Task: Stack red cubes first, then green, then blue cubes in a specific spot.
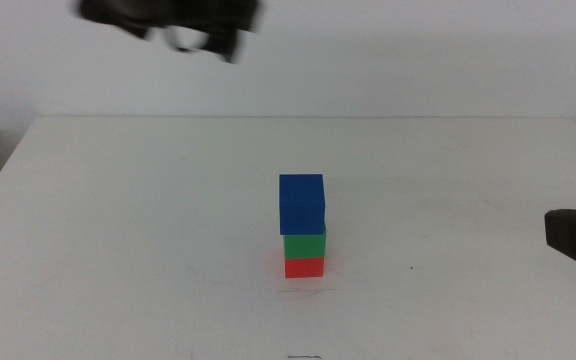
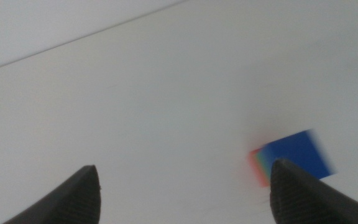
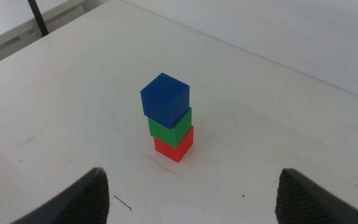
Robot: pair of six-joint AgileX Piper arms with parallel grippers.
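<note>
The blue cube (image 1: 301,203) sits on the green cube (image 1: 305,245), over the red cube (image 1: 305,267), mid-desk (image 1: 118,230). My left hand (image 1: 193,30) hangs high, spread and empty; my right hand (image 3: 191,205) waits aside, also spread. I judge the stacking done, so next I'd just pull clear.

Obstacle: I see only the stack, blue cube (image 1: 301,203) on green cube (image 1: 305,245) on red cube (image 1: 305,267).
Free room: white tabletop (image 1: 118,220) bare on all sides.

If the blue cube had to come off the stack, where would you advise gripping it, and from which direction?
Grip the blue cube on two opposite side faces, coming straight down from above. It sits topmost on the green cube, slightly turned and overhanging, so its sides are free; a sideways approach would probably topple the stack.
</note>
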